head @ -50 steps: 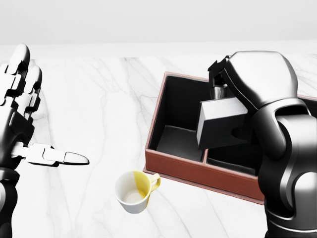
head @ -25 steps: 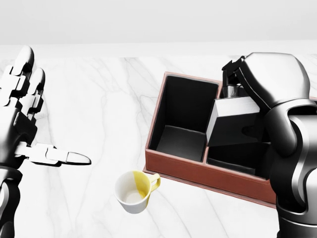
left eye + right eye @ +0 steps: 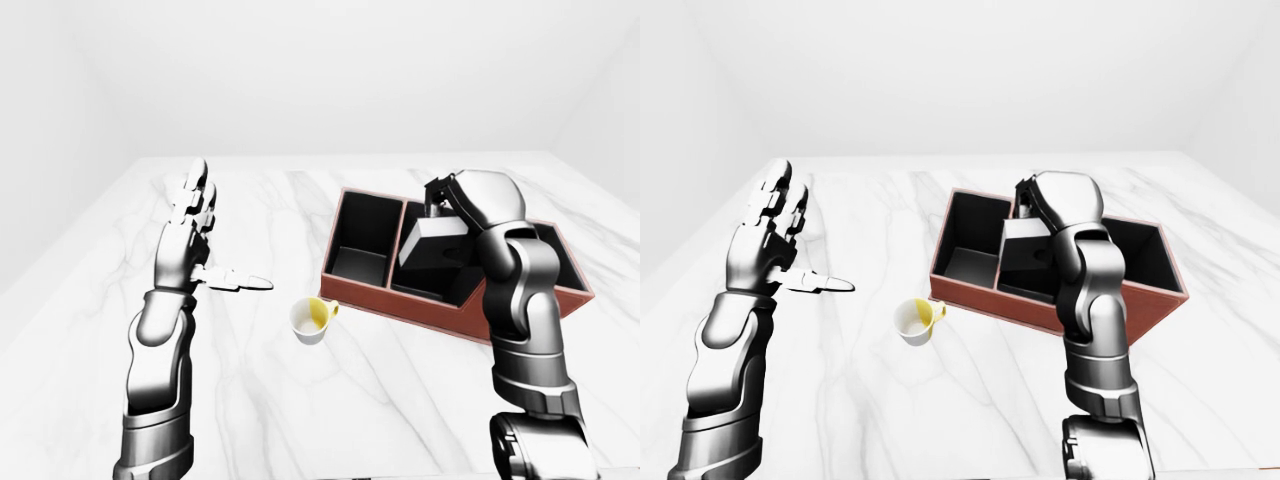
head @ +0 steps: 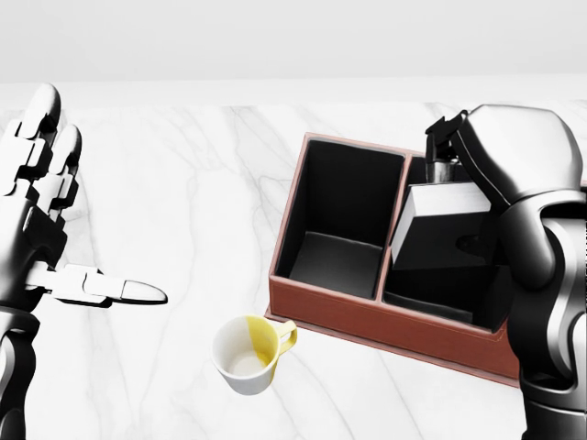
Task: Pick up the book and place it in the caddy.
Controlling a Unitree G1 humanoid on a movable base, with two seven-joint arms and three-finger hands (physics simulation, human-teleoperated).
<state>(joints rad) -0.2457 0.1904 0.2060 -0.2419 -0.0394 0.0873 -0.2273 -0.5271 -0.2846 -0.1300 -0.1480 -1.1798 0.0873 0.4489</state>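
You had one marble table [image 3: 300,400] under everything, and on it one red-brown caddy [image 4: 367,323] with black-lined compartments; two showed in the head view, and the eye views showed a third at its right end.

Over the middle compartment hung the one book [image 4: 440,225], a dark slab with a pale edge, tilted, its lower end already below the caddy's rim. Your right hand [image 4: 447,147] pinched it at its upper end, fingers closed on it, though the arm covered most of the grip. I judge the book stiff and fairly light: it held its shape hanging from one end. Its smooth cover could slip in so narrow a pinch, so a hold across the spine or the short edge looked soundest. A drop from there would likely do it little harm.

Your left hand [image 4: 41,197] stood wide open and empty, well apart from the caddy.

One yellow-and-white mug [image 4: 248,356] stood upright on the table, just beside the caddy's near corner.
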